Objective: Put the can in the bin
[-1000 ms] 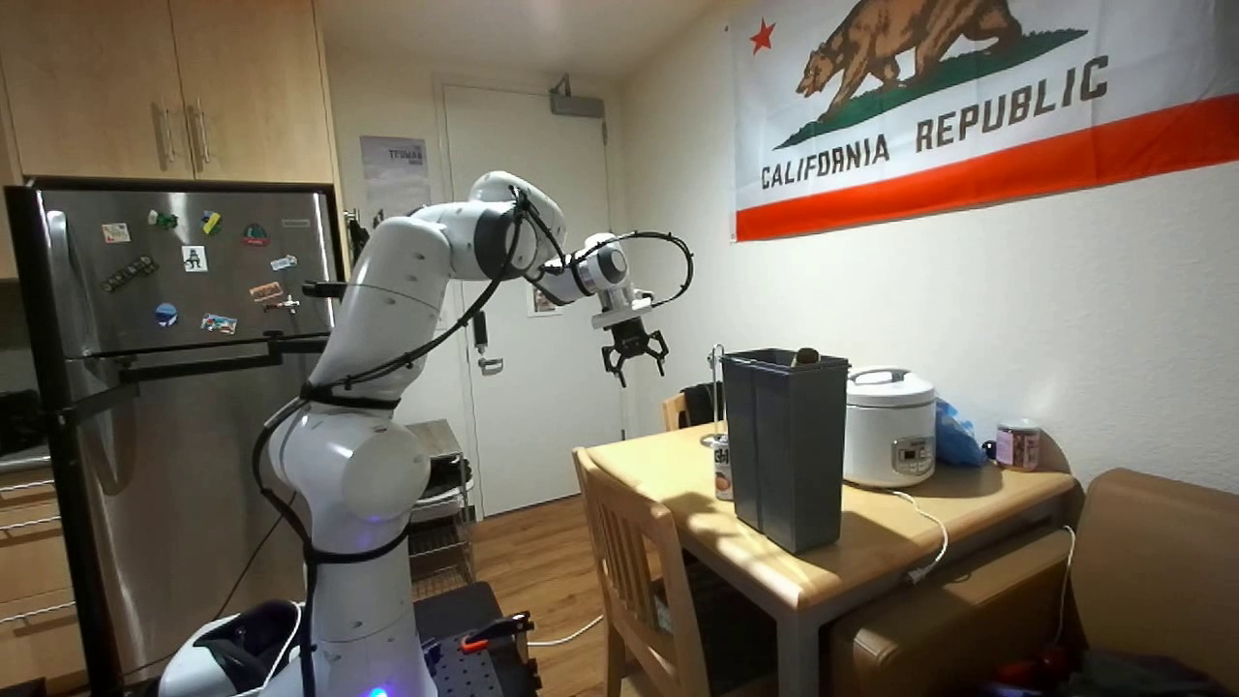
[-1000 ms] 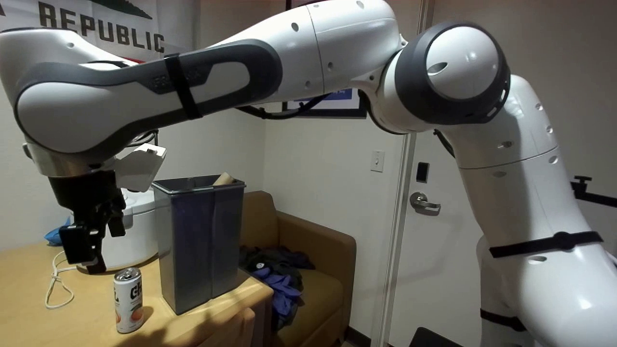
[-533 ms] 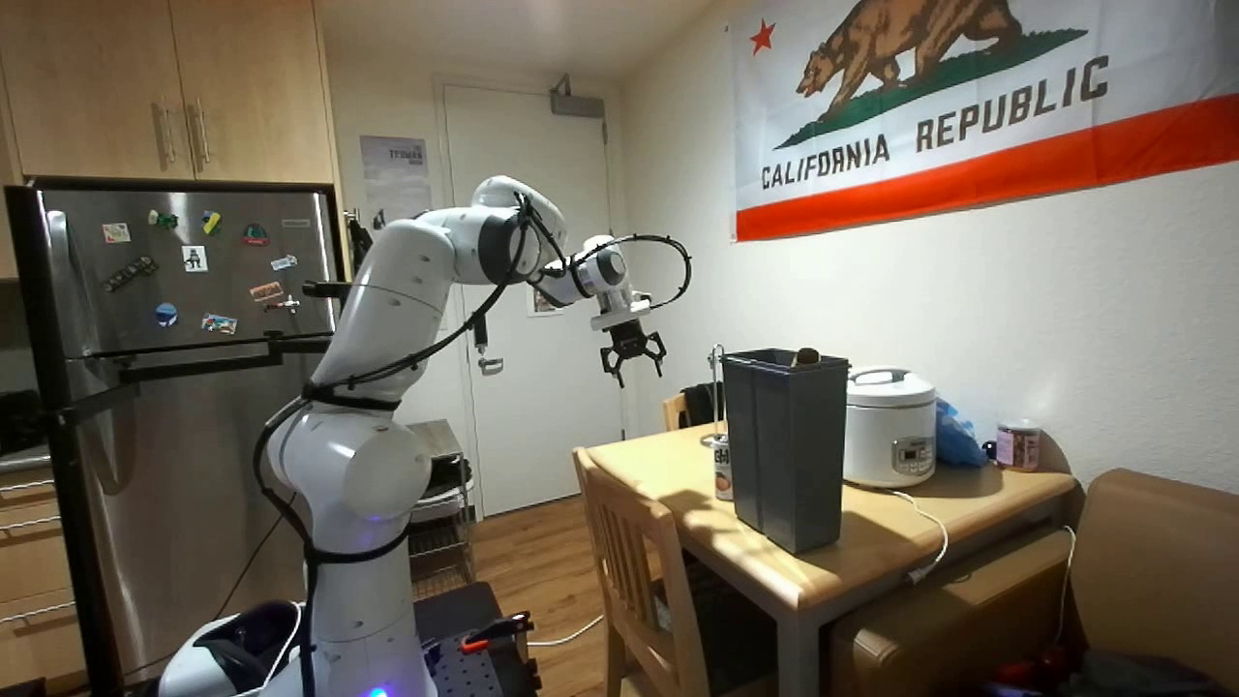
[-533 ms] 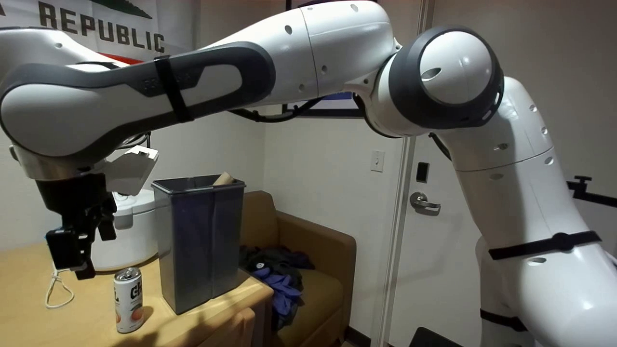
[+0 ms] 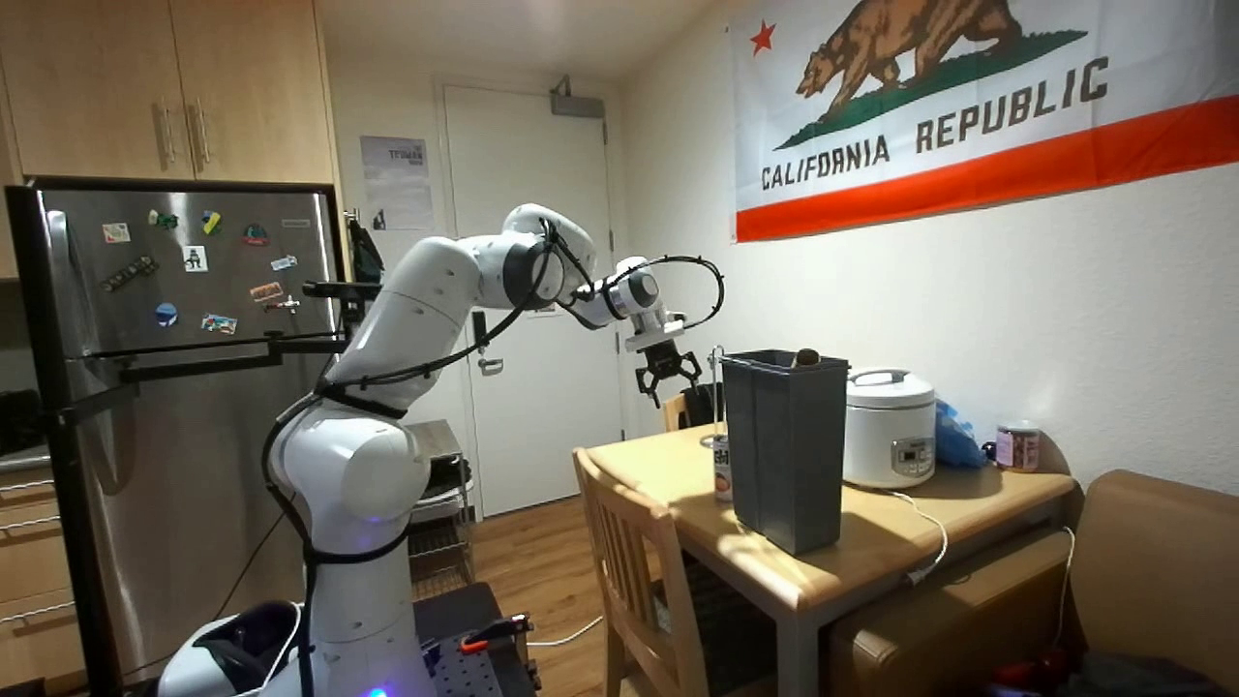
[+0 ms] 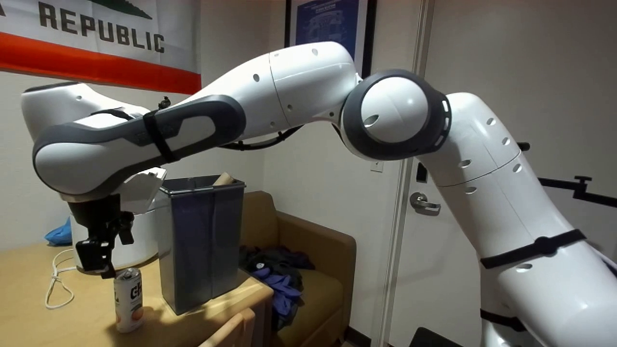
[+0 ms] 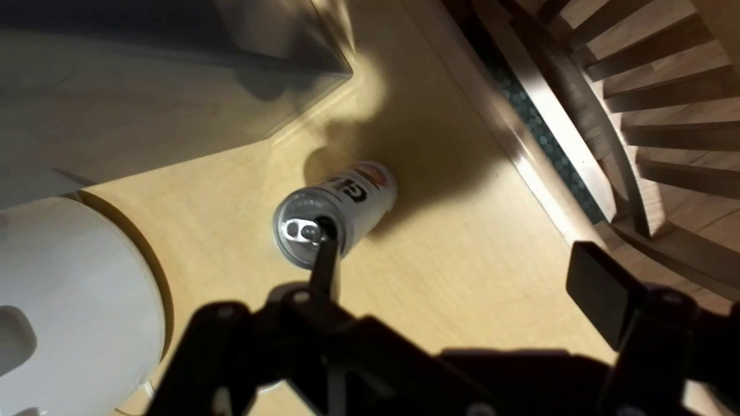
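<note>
While the robot hand (image 7: 457, 271) hangs over the table (image 5: 663, 460), its two fingers (image 7: 601, 294) are spread wide apart. The white can (image 7: 358, 202) stands up straight on the table, lower than the hand. In the wrist view one finger covers a bit of the can's top, but I cannot tell if they touch.

In an exterior view the tall dark bin (image 5: 789, 455) hides part of the can. The bin stands close by, past the can from the hand in the wrist view, and its rim shows higher than the fingers in both exterior views. A tan thing (image 6: 223, 180) pokes up out of it. A thin metal stand (image 5: 717, 392) shows between the hand and the bin in an exterior view; how near, I cannot tell.

Behind the hand, in an exterior view, is a white rice cooker (image 6: 142, 241). A blue bag (image 6: 59, 234) and a white cord (image 6: 55, 278) lie there too, on the side away from the bin. A wooden chair (image 7: 682, 136) is farther off, by the table's edge.
</note>
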### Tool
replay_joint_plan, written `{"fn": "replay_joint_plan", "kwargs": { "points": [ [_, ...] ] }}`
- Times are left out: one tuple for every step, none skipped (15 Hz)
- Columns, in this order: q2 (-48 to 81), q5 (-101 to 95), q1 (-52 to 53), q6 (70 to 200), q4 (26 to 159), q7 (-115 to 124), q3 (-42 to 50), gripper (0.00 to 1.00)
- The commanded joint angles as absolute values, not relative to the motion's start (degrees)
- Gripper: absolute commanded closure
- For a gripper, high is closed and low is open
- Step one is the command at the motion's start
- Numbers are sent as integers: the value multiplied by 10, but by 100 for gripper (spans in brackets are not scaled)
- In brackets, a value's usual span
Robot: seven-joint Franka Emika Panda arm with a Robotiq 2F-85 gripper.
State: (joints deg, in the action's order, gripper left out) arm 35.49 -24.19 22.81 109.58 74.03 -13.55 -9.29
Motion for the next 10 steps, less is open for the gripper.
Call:
{"fn": "replay_joint_plan", "kwargs": {
  "points": [
    [413, -246, 225, 1086, 661, -159, -80, 0],
    [426, -243, 224, 1081, 644, -165, -78, 0],
    [438, -242, 225, 1079, 629, -167, -75, 0],
    [450, -242, 226, 1081, 617, -171, -72, 0],
    [461, -242, 228, 1081, 607, -169, -69, 0],
    [472, -245, 231, 1082, 599, -160, -64, 0],
    [481, -241, 231, 1086, 592, -155, -63, 0],
    [482, -246, 229, 1093, 593, -154, -69, 0],
    [483, -249, 232, 1098, 590, -154, -69, 0],
    [473, -242, 224, 1098, 616, -155, -73, 0]
  ]
}}
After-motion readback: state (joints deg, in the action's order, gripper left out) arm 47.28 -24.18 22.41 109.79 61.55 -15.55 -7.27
